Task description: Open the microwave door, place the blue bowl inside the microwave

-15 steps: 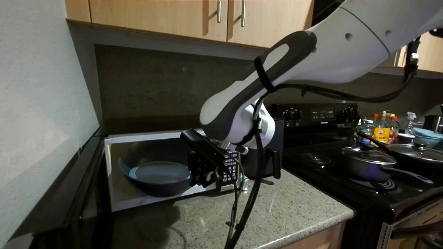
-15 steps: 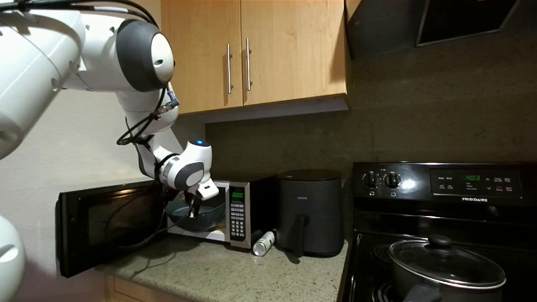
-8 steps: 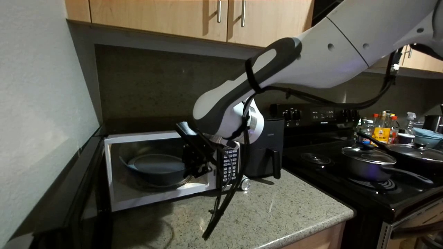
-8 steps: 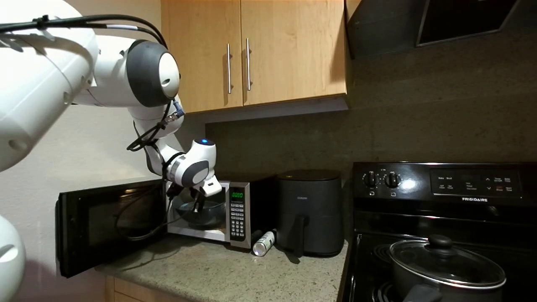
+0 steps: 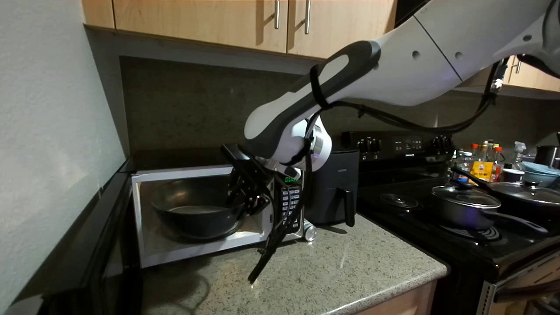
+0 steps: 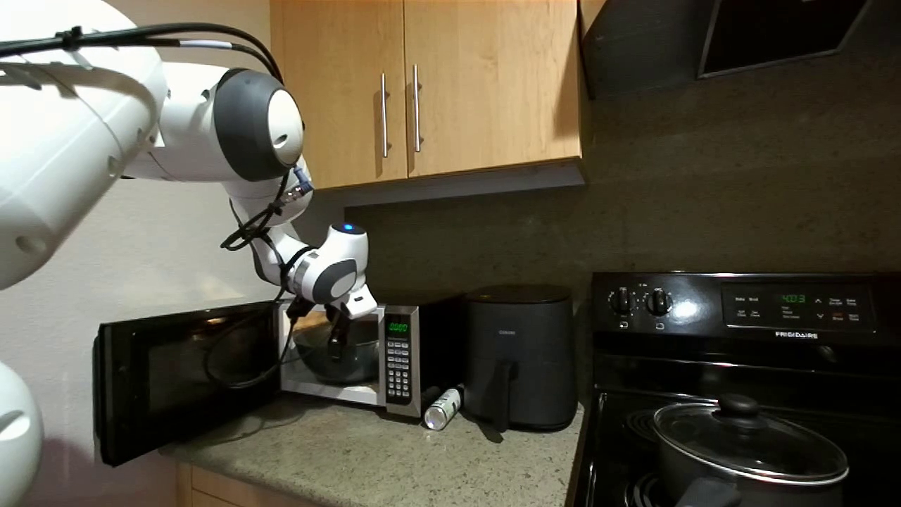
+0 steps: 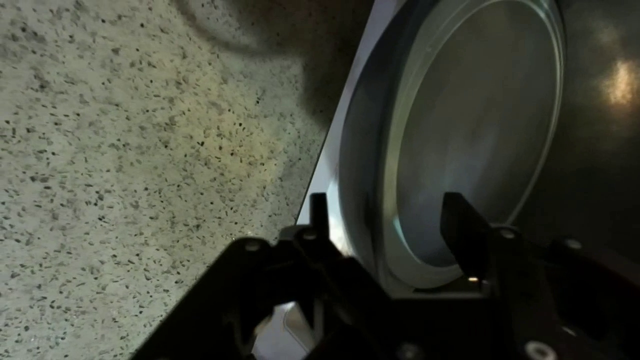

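Observation:
The dark blue bowl (image 5: 192, 223) stands inside the open microwave (image 6: 399, 405) and looks nearly level there. The microwave door (image 6: 190, 380) is swung wide to the left, its dark inner face showing. My gripper (image 7: 385, 200) reaches into the opening at the bowl's near right side. In the wrist view its fingers stand well apart: one lies outside the bowl (image 7: 475, 130), the other over its inside. The bowl's near wall runs between them, with a gap to each side. In both exterior views the gripper is dark and partly hides the bowl.
A black air fryer (image 6: 517, 366) stands right of the microwave, with a can (image 6: 443, 408) lying between them. The stove (image 5: 402, 227) with a lidded pot (image 5: 466, 205) is further right. Wooden cabinets (image 6: 486, 91) hang above. Black cables (image 5: 284, 227) dangle from the arm.
The fingers have spread from the bowl's rim. The bowl has gone from tipped to nearly level, deeper in the microwave. My wrist has shifted slightly inward and, lately, a little up.

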`<state>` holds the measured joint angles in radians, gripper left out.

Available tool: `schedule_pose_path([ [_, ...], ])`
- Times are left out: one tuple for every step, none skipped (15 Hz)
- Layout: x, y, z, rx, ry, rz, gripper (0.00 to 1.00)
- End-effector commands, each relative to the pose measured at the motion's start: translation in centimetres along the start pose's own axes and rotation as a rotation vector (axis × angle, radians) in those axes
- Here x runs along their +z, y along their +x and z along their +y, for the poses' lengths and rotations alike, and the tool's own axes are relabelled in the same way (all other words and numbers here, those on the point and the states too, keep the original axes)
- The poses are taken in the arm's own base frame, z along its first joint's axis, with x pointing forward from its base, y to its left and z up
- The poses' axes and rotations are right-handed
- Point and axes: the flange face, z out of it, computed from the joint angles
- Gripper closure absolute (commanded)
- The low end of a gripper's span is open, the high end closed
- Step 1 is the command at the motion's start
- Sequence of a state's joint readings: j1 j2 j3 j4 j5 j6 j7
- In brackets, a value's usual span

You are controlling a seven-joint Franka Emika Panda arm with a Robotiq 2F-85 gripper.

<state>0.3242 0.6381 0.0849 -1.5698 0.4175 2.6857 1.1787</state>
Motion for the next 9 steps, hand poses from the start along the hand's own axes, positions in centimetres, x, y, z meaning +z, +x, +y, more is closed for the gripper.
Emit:
schedule_pose_path([
  [-0.2,-0.6,0.1,-0.006,-0.08,-0.037,0.08],
  [-0.1,-1.4,1.2,-0.036,-0.162,-0.077,0.02],
  [0.3,-2.0,2.1,-0.047,-0.213,-0.097,0.0],
  [0.4,-2.7,3.5,-0.063,-0.277,-0.099,0.0],
  [0.4,-3.1,4.3,-0.086,-0.331,-0.112,0.0],
  [0.3,-3.4,4.9,-0.102,-0.352,-0.102,0.0],
  [0.2,-3.5,5.3,-0.118,-0.367,-0.094,0.0],
  [0.2,-3.6,5.6,-0.13,-0.366,-0.077,0.0],
  [0.1,-3.5,5.7,-0.14,-0.356,-0.058,0.0],
])
